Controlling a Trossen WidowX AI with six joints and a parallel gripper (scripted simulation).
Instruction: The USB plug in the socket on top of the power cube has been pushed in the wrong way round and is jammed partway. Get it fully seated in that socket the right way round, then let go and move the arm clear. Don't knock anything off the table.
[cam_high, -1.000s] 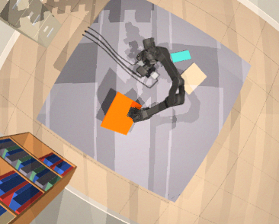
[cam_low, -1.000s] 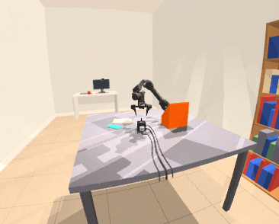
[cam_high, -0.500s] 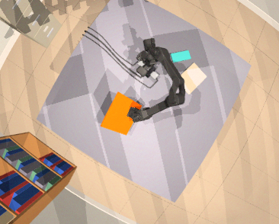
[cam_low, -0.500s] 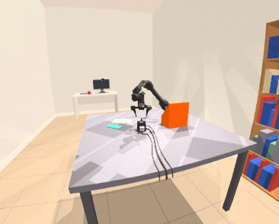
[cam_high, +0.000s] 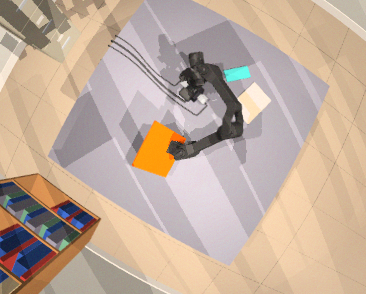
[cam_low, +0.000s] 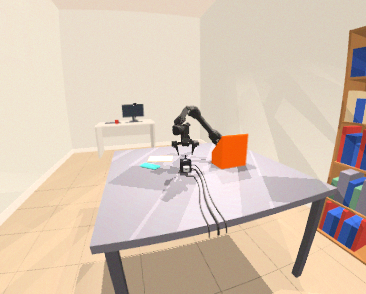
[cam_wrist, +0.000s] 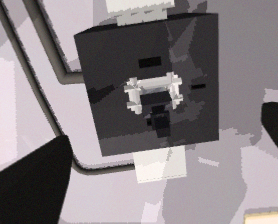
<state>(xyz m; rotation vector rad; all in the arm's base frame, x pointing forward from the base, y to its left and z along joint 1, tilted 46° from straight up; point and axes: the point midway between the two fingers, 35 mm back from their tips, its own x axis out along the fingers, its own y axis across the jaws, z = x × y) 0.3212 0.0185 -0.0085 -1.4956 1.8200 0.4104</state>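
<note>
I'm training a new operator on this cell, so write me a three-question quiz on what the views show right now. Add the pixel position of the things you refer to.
1. True or false: the gripper (cam_low: 185, 145) (cam_wrist: 164, 128) is closed around the plug.
2. Multiple choice: what colour is the large block (cam_high: 153, 152) (cam_low: 234, 151) standing on the table (cam_high: 200, 200) (cam_low: 145, 205)? A) green B) orange C) white
3. Fill in the blank: in the wrist view, the power cube (cam_wrist: 195, 117) lies ____ the two fingers.

Key: 1 false; 2 B; 3 between
</note>
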